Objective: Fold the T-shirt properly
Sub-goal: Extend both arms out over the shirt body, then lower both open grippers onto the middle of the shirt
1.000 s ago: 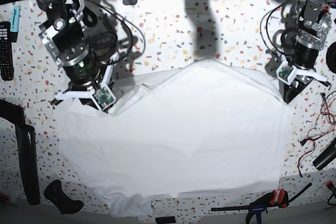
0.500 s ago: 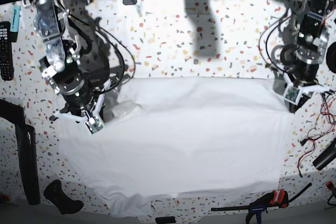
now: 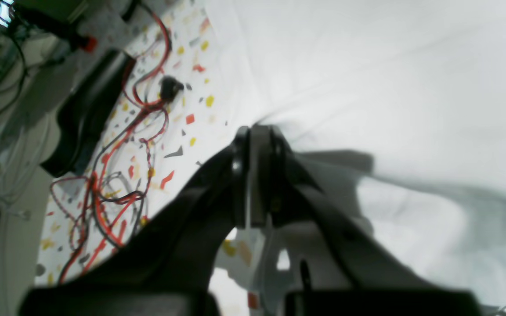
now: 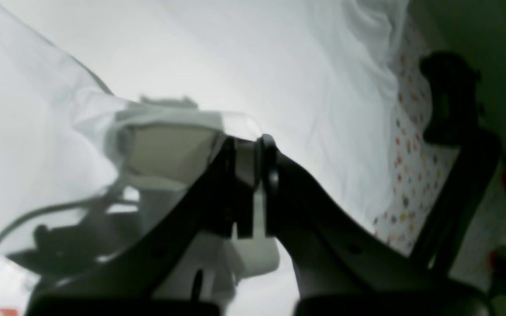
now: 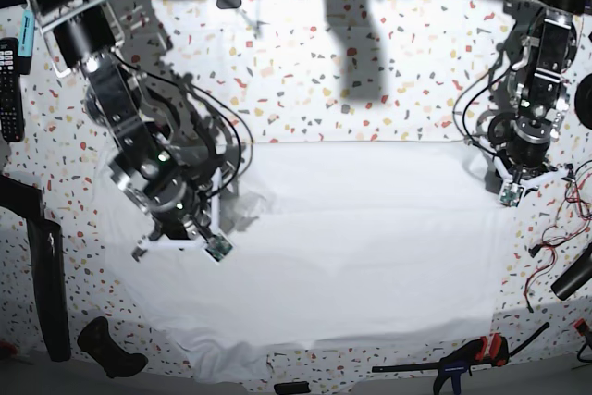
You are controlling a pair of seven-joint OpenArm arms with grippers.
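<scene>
The white T-shirt [image 5: 351, 247] lies spread over the speckled table, with a straight far edge and a rumpled front hem. My right gripper [image 5: 178, 240] is over the shirt's left side. In the right wrist view its jaws [image 4: 246, 145] are shut on a raised fold of the T-shirt [image 4: 235, 52]. My left gripper [image 5: 508, 193] is at the shirt's far right corner. In the left wrist view it [image 3: 253, 129] is shut on the puckered edge of the T-shirt [image 3: 389, 87].
Red and black wires [image 5: 555, 238] [image 3: 117, 166] and a black cylinder [image 5: 573, 277] lie right of the shirt. A clamp [image 5: 472, 353] lies at the front right. A black bar [image 5: 46, 284], a black handle [image 5: 111, 349] and a remote [image 5: 9, 76] are at the left.
The right-wrist arm has moved toward the table's front, dragging the shirt's left part with it. The shirt's far edge dropped from a raised peak to a flat straight line. The left-wrist arm shifted slightly.
</scene>
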